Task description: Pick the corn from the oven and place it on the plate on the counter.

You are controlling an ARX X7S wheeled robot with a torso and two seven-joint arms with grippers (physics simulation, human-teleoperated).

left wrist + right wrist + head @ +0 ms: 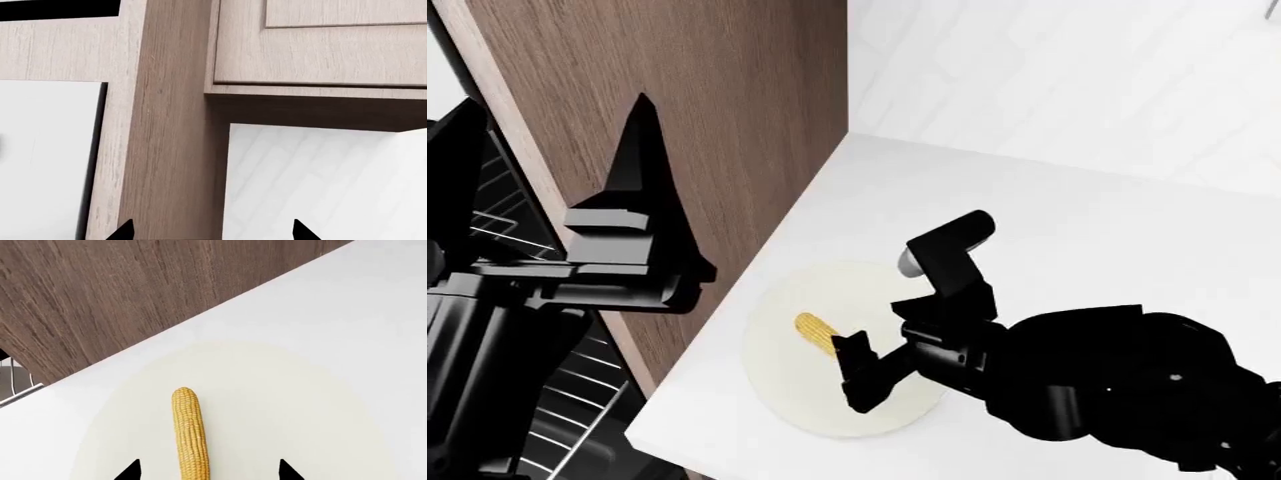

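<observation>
The yellow corn (pixel 189 432) lies flat on the cream plate (pixel 287 405), which sits on the white counter (pixel 333 300). My right gripper (pixel 208 470) hovers just over the cob, open, one black tip on each side and neither touching it. From the head, the corn (pixel 817 333) shows on the plate (pixel 781 385) near the counter's (pixel 1068 220) front corner, partly behind my right gripper (pixel 868 365). My left gripper (pixel 554 150) is raised and open in front of the oven (pixel 507 220), holding nothing. In its own wrist view my left gripper (pixel 213 230) faces wood cabinetry.
A tall brown wood panel (pixel 667 100) stands between the oven and the counter, close to the plate. A white tiled wall (pixel 1068 70) backs the counter. An upper cabinet door (pixel 320 50) hangs above. Wire racks (pixel 574 380) show at lower left.
</observation>
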